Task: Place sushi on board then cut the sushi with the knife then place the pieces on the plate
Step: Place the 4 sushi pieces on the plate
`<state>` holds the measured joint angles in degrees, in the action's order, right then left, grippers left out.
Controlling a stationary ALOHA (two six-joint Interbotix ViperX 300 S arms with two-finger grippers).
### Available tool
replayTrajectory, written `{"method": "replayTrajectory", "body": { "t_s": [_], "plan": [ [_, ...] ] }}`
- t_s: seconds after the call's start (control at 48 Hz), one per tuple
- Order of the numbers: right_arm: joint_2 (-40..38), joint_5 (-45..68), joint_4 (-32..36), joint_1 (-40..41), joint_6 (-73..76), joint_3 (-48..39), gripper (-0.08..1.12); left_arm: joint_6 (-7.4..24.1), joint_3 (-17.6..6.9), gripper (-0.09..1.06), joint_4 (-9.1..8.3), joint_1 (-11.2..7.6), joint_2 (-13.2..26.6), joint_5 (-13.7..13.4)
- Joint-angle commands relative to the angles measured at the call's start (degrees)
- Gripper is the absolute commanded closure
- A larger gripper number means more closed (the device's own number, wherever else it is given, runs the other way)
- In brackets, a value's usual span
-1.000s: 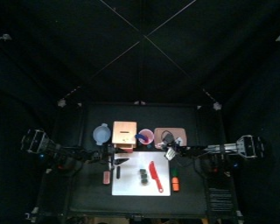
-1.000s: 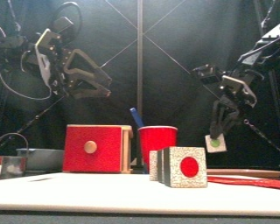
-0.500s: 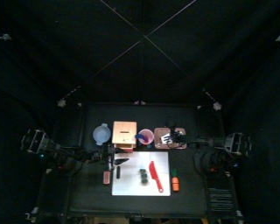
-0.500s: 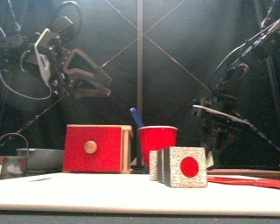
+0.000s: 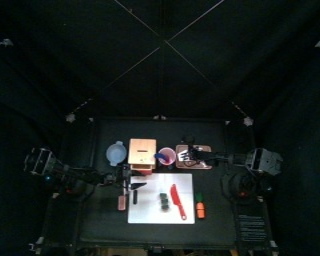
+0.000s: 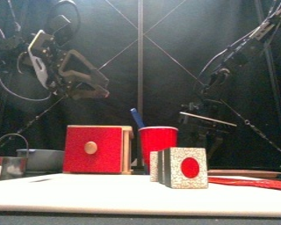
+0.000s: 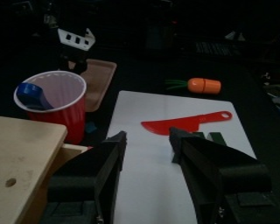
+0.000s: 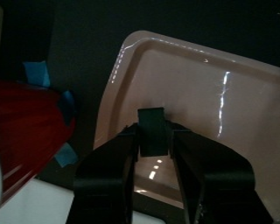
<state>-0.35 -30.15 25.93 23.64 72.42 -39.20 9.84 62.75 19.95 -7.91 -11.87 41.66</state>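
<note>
R arm is the one working. The right gripper [image 8: 153, 133] is clamped on a small dark green sushi piece [image 8: 150, 118]. It holds the piece over the pink plate [image 8: 213, 79], inside the rim. That spot is on the side of the plate next to the red cup [image 8: 20, 114], not over the middle. Can't tell if the piece touches the plate floor; it looks just above it. So the coming move is prob. straight down, no sideways shift. My read: letting go here lands the piece in the plate, though close to that edge.

The plate sits at the far side of the worktop [image 5: 96, 225], just right of the cup. The rest of the sushi roll [image 5: 162, 201] lies on the white board [image 5: 147, 215], i.e. nearer than the plate and a bit left of it. Its long axis runs near–far. The red knife [image 5: 178, 199] lies just beside it on the right, approx. parallel and slightly slanted. A carrot [image 5: 200, 210] lies off the board's right edge.

For the next piece the R arm would have to come back toward the near side and leftward, w/ the knife between it and the roll.

The left gripper [image 7: 150, 138] has its jaws apart and holds nothing. It hangs above the board's left part, beside the wooden box [image 7: 20, 171]. At present it is prob. the nearer of the two to the roll.
</note>
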Motion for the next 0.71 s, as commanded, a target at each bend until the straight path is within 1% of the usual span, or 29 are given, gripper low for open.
{"method": "replayTrajectory", "body": {
  "t_s": [0.021, 0.25, 0.479, 0.604, 0.708],
  "plan": [
    [-0.97, -0.35, 0.53, 0.44, 0.09, 1.67, 0.40, 0.09, -0.62, 0.15, -0.18, -0.09, -0.18, 0.26],
    [-0.97, -1.05, 0.97, 0.53, 0.18, 2.20, 0.40, 0.18, -0.62, 0.15, -0.18, -0.09, -0.18, 0.26],
    [-0.70, -2.20, 3.34, 0.53, 2.11, 2.20, 0.39, 0.09, -0.53, 0.15, -0.18, -0.09, -0.26, 0.26],
    [-0.44, -2.37, 8.96, 0.18, 7.82, 1.49, 0.38, 0.09, -0.53, 0.15, -0.18, -0.09, -0.18, 0.35],
    [-0.53, -2.55, 12.57, -0.53, 12.04, 1.14, 0.34, 0.09, -0.53, 0.15, -0.18, -0.09, -0.18, 0.26]
  ]
}}
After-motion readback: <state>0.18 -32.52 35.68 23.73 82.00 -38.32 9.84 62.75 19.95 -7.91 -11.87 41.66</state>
